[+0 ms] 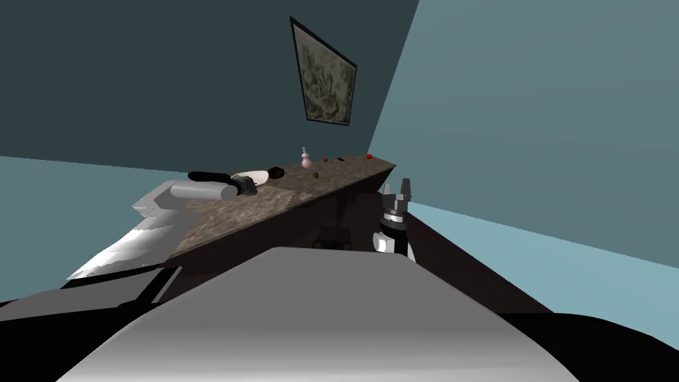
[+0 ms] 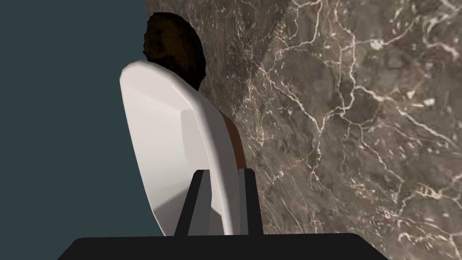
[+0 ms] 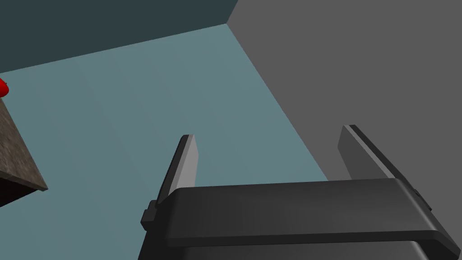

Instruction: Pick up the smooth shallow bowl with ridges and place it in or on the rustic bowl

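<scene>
white bowl (image 2: 167, 149), rim in left hand (image 2: 224, 176)

L forearm (image 1: 202, 191) stretched out on left side, roughly level, wrist end twds right & far. L gripper (image 2: 224, 172) at its tip: fingers close together, clamped on rim of white bowl (image 2: 158, 135), one finger inside rim, other outside. R arm (image 1: 391, 240) low on right, close to torso, forearm upright. R gripper (image 1: 398, 192) pts up & away, fingers (image 3: 187, 155) wide apart.
</scene>
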